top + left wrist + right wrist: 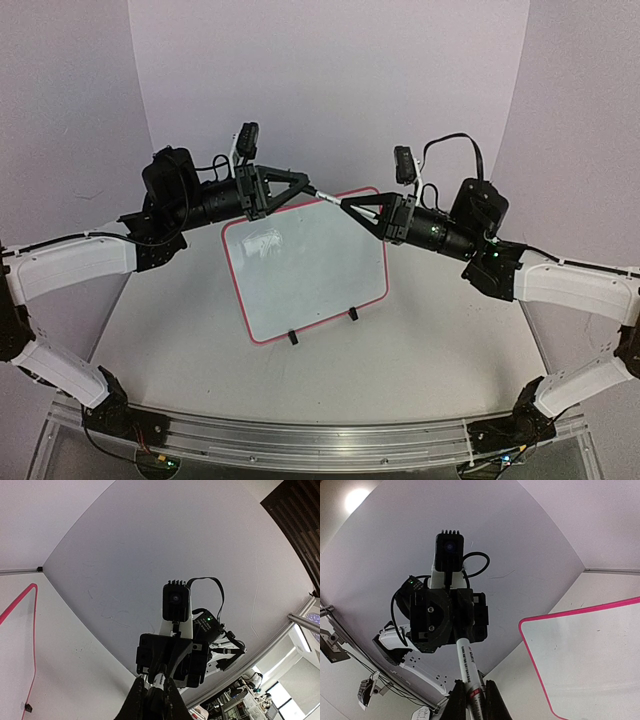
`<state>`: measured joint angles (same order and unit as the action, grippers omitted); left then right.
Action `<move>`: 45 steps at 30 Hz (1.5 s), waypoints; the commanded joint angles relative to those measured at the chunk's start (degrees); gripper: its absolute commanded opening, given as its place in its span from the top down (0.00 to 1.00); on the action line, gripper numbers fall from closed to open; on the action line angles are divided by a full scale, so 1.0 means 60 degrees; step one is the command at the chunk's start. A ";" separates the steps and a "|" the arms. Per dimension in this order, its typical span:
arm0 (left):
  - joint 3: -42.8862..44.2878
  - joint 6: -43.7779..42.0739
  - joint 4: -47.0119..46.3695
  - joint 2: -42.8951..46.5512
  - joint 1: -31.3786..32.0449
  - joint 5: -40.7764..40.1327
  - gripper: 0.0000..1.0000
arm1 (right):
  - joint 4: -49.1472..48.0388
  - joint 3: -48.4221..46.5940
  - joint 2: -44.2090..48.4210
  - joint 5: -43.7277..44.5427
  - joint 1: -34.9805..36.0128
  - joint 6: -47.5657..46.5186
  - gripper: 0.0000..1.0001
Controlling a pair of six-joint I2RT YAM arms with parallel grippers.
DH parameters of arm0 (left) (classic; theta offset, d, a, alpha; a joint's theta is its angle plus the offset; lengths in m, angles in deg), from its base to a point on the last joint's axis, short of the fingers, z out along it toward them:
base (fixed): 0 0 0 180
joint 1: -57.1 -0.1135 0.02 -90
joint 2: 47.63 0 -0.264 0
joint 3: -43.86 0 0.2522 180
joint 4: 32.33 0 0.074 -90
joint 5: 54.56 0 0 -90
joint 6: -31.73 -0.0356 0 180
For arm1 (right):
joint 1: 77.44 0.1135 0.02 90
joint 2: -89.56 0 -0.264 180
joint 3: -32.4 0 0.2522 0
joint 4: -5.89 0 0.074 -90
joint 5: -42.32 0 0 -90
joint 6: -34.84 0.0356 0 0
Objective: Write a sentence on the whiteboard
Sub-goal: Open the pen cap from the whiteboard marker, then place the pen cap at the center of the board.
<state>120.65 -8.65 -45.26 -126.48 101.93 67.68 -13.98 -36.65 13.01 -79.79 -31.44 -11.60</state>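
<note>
as it sits skewed, whiteboard, long axis left-right

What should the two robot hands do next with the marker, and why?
Probably pull gently apart, likely to free a cap. The left gripper and right gripper are each shut on one end of the marker, holding it above the whiteboard, so neither end is free to write.

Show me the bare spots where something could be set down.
The table is bare in front of the whiteboard and on both sides. Crowded: over its far edge, the left gripper and right gripper both grip a marker.
</note>
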 commanded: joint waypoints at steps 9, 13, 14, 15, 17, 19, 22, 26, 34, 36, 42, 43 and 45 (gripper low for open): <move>0.0310 -0.0042 -0.0027 0.0167 -0.0109 0.0178 1.00 | -0.1991 0.0792 0.0364 0.0166 -0.0359 0.0628 1.00; -0.0039 0.0102 -0.0594 0.0669 -0.0393 0.0036 1.00 | -0.2453 0.1202 0.0431 0.0155 -0.0581 0.1008 1.00; -0.0090 0.0121 -0.0635 0.0770 -0.0515 -0.0011 1.00 | -0.2496 0.1239 0.0440 0.0131 -0.0609 0.1054 1.00; -0.0166 0.0124 -0.0627 0.0919 -0.0620 -0.0064 1.00 | -0.2524 0.1281 0.0453 0.0123 -0.0619 0.1079 1.00; -0.0295 0.0155 -0.0622 0.1173 -0.0844 -0.0201 1.00 | -0.2548 0.1336 0.0489 0.0108 -0.0642 0.1092 1.00; -0.0408 0.0230 -0.0626 0.1403 -0.1098 -0.0309 1.00 | -0.2546 0.1396 0.0546 0.0096 -0.0669 0.1090 1.00; -0.0478 0.0319 -0.0643 0.1620 -0.1395 -0.0388 1.00 | -0.2546 0.1497 0.0623 0.0107 -0.0713 0.1102 1.00; -0.0336 0.0290 -0.0538 0.1664 -0.1522 -0.0297 1.00 | -0.2525 0.1594 0.0700 0.0079 -0.0736 0.1096 1.00; 0.1380 -0.2122 0.4645 0.1837 -0.2054 -0.1011 1.00 | -0.0132 0.1028 0.1444 0.0461 -0.0794 -0.0244 1.00; 0.1963 -0.2977 0.6395 0.1880 -0.2148 -0.1860 1.00 | 0.2385 0.0367 0.1817 0.1163 -0.0784 -0.1544 1.00; 0.2355 -0.4674 0.9567 0.2190 -0.2794 -0.5483 1.00 | 0.5310 0.0200 0.3219 0.3208 -0.0786 -0.3369 1.00; 0.2218 -0.4711 0.9854 0.2173 -0.2893 -0.6024 1.00 | 0.5486 0.0256 0.3402 0.3405 -0.0786 -0.3443 1.00; 0.1711 -0.4536 1.0155 0.2171 -0.3042 -0.6779 1.00 | 0.5589 0.0391 0.3761 0.3657 -0.0783 -0.3532 1.00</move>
<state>132.85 -31.51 2.85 -113.76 85.42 41.90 10.49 -33.52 32.32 -65.19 -35.97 -26.55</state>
